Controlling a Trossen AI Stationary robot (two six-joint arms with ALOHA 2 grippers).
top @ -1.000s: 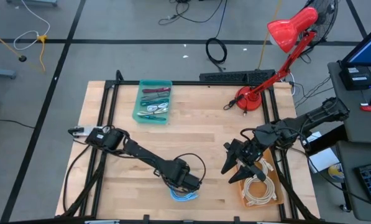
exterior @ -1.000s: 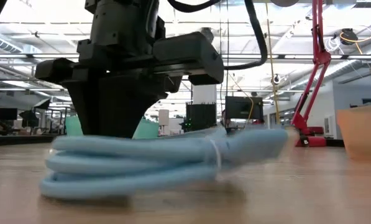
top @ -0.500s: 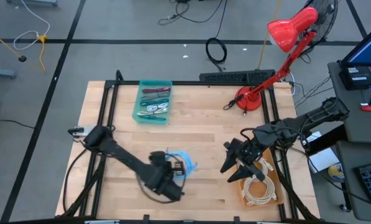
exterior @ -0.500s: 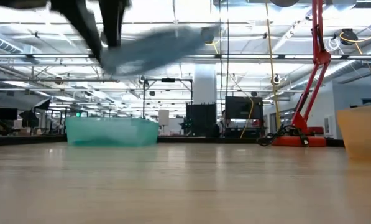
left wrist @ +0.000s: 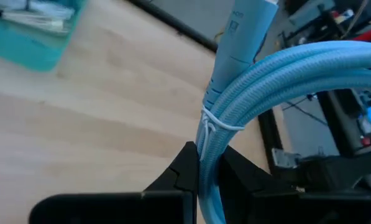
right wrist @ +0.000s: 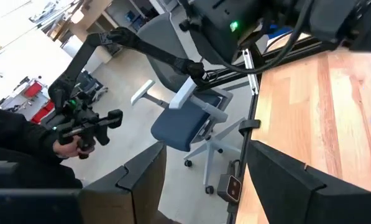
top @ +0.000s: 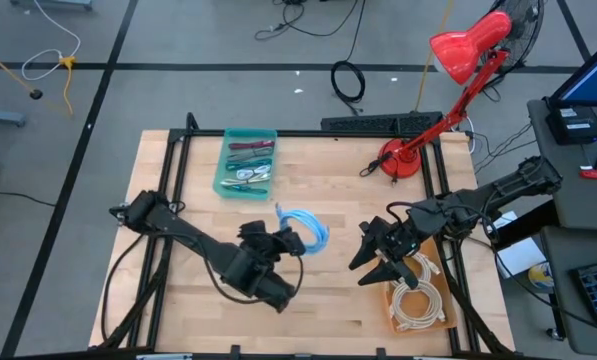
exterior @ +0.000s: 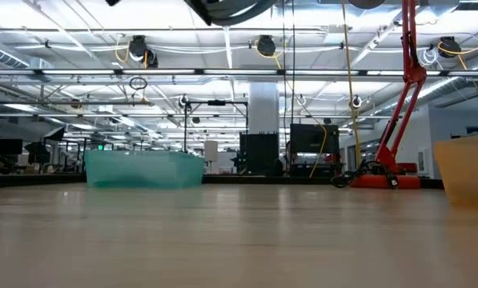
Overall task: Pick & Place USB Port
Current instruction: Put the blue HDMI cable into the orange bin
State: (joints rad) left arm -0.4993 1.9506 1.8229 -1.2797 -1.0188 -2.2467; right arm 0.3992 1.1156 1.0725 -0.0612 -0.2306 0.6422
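A light-blue USB cable point(top: 303, 230), coiled and bound with a white tie point(left wrist: 214, 121), is held above the middle of the table by my left gripper point(top: 281, 243), which is shut on it. The left wrist view shows the cable's bundle point(left wrist: 278, 74) arching away from my left gripper point(left wrist: 207, 154), with a pale-blue plug point(left wrist: 247, 25) beyond. My right gripper point(top: 374, 262) is open and hovers by the tan tray's point(top: 390, 300) left side; in the right wrist view my right gripper point(right wrist: 210, 180) holds nothing. The low view shows no cable. My left gripper pinches the cable's bundled strands point(left wrist: 206, 144) between its two fingers point(left wrist: 186, 163), just short of the white tie. The coil is lifted clear of the table and sticks out past the fingertips toward the table's far right.
A teal tray point(top: 245, 162) of small items sits at the far left of the table, also seen as the teal tray point(exterior: 142, 170) in the low view. A red desk lamp point(top: 403, 160) stands at the far right. White cables point(top: 418, 300) lie in the tan tray. Bare wood point(top: 338, 200) lies between them.
My left gripper, shut on the blue cable, has risen from the table's near edge and swung toward the far edge and slightly right. The cable, which lay on the wood a second ago, is now lifted clear and out of the low view.
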